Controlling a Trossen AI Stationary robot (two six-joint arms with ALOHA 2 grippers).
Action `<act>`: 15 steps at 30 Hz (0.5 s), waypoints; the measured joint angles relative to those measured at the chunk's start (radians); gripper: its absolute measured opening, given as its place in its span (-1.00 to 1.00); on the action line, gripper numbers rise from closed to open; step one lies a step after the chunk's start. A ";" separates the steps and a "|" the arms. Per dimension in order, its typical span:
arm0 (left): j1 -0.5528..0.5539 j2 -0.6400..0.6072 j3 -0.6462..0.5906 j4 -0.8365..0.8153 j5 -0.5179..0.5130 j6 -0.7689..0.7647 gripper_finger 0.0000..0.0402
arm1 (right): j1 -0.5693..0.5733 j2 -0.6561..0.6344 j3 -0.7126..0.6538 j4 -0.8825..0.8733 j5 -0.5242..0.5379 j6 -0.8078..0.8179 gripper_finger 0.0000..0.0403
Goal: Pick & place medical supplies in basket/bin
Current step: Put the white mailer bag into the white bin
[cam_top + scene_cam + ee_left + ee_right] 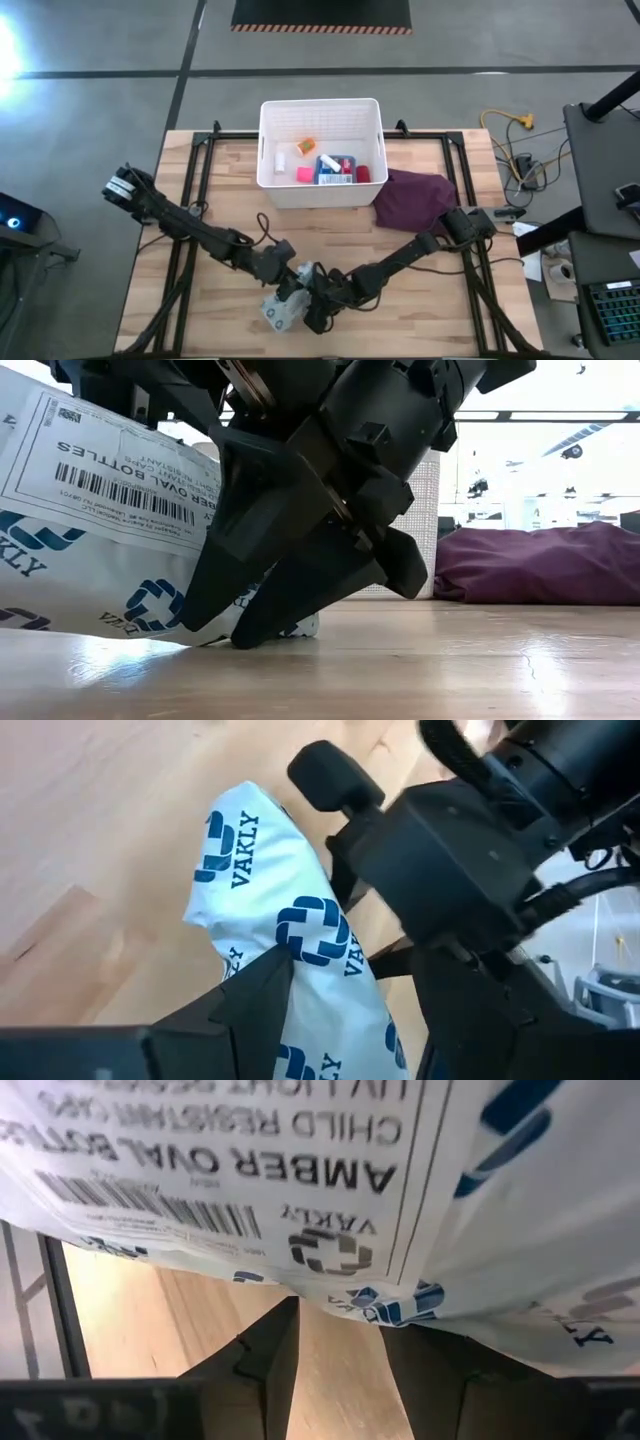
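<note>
The left gripper [283, 292] sits low in the lower middle of the high view, its fingers [255, 995] pressed against a white plastic packet [278, 310] printed with blue VAKLY logos. In the left wrist view the packet [290, 935] bulges up from the wooden table [420, 310], and the finger edge touches its crumpled side; whether the jaws actually pinch it I cannot tell. The packet lies at the lower centre of the table, well apart from the bin. In the low view its label [110, 465] fills the upper left, with a barcode and the words OVAL BOTTLES. The right gripper [318, 300] meets the packet from the right; the right wrist view shows its two dark fingers [265, 1355] standing apart under the packet's hanging edge, with bare table in the gap between them and nothing gripped.

The white slotted bin [322, 190] stands at upper centre, holding a blue box [335, 167], a pink cube [304, 174], a red item [363, 173] and small pale pieces too small to name. A maroon cloth [412, 198] lies just right of the bin. In the low view the grippers hide most of the bin.
</note>
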 joint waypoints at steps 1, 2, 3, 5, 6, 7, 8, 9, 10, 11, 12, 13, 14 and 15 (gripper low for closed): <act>0.000 0.000 -0.003 0.000 0.000 -0.003 -0.01 | 0.000 0.000 0.000 0.000 0.006 -0.008 -0.31; -0.002 0.000 -0.003 0.000 0.000 -0.010 -0.01 | 0.000 -0.001 0.000 0.000 0.015 -0.021 -0.31; -0.005 0.000 -0.004 0.002 -0.001 -0.022 -0.01 | 0.000 -0.002 -0.001 -0.001 0.023 -0.034 -0.31; -0.007 0.000 -0.005 0.026 0.002 -0.029 -0.01 | 0.001 -0.004 -0.001 -0.004 0.038 -0.056 -0.31; -0.007 0.001 -0.005 0.048 0.006 -0.030 -0.01 | 0.001 -0.005 0.000 -0.006 0.041 -0.067 -0.31; -0.007 0.001 -0.005 0.066 0.010 -0.028 -0.01 | 0.001 -0.005 0.000 -0.008 0.042 -0.078 -0.31; -0.007 0.001 -0.007 0.077 0.011 -0.028 -0.01 | 0.000 -0.005 0.001 -0.009 0.045 -0.084 -0.31; -0.007 0.002 -0.008 0.084 0.011 -0.027 -0.01 | 0.000 -0.005 0.001 -0.009 0.052 -0.087 -0.31; -0.007 0.002 -0.008 0.090 0.011 -0.027 -0.01 | 0.000 -0.005 0.000 -0.010 0.057 -0.089 -0.31; -0.008 0.002 -0.008 0.091 0.010 -0.027 -0.01 | 0.000 -0.006 0.000 -0.010 0.058 -0.092 -0.31; -0.007 0.002 -0.008 0.091 0.010 -0.027 -0.01 | 0.000 -0.006 -0.001 -0.010 0.059 -0.097 -0.31; -0.008 0.002 -0.008 0.093 0.010 -0.027 -0.01 | 0.000 -0.006 -0.001 -0.011 0.060 -0.106 -0.31; -0.008 0.002 -0.009 0.098 0.010 -0.027 -0.01 | 0.000 -0.006 -0.001 -0.014 0.063 -0.115 -0.31; -0.008 0.002 -0.009 0.103 0.010 -0.027 -0.01 | 0.001 -0.007 -0.001 -0.017 0.065 -0.124 -0.31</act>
